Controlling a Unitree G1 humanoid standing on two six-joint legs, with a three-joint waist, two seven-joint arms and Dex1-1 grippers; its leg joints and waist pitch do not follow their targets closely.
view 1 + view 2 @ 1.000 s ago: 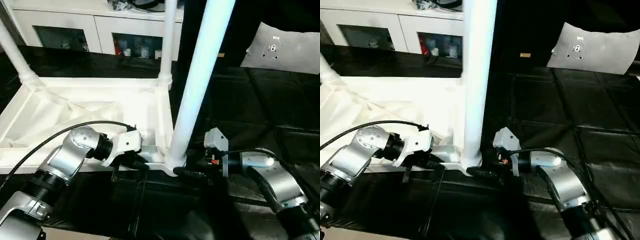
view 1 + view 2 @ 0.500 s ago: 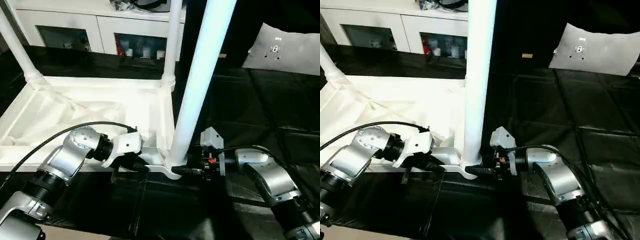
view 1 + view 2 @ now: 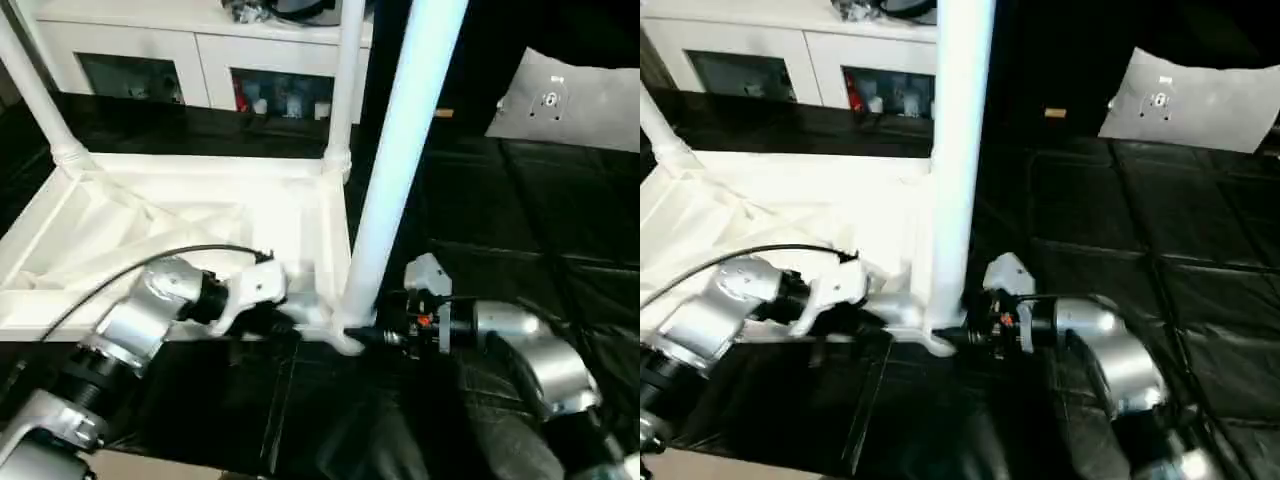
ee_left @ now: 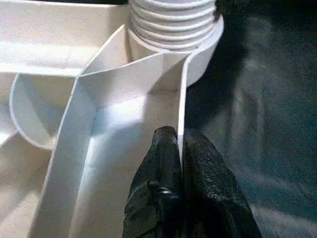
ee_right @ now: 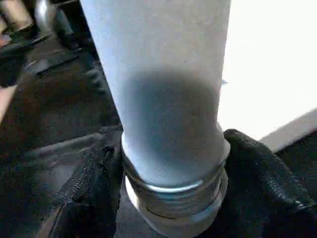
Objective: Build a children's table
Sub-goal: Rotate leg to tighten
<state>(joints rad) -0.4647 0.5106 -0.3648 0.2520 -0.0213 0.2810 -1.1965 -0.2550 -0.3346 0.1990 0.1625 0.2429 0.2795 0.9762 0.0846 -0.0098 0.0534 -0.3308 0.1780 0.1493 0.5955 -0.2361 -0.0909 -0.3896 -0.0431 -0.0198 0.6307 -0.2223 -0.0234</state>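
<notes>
Nearest me, I had the left gripper (image 4: 179, 148) pinched shut on the thin near rim of the table top (image 3: 180, 220), just left of the near right corner socket (image 4: 198, 59), so the upturned top would stay put against any twist. The top lay ribs up on black floor mats (image 3: 520, 200), in the left half of my view.

To the right of that corner, my right gripper (image 5: 171, 163) had its jaws around the base of the near leg (image 3: 395, 170), one finger (image 5: 262, 183) on each side of the threaded collar; they looked closed on it. I judged that hold was for turning the leg home in its socket, since rings of thread showed above the socket lip.

Farther off, two more legs stood upright in the far sockets, one at the far left (image 3: 35, 95) and one at the far right (image 3: 340, 90). Beyond them was a white cabinet (image 3: 200, 50), and a curved grey panel (image 3: 580, 100) lay on the mats at far right.
</notes>
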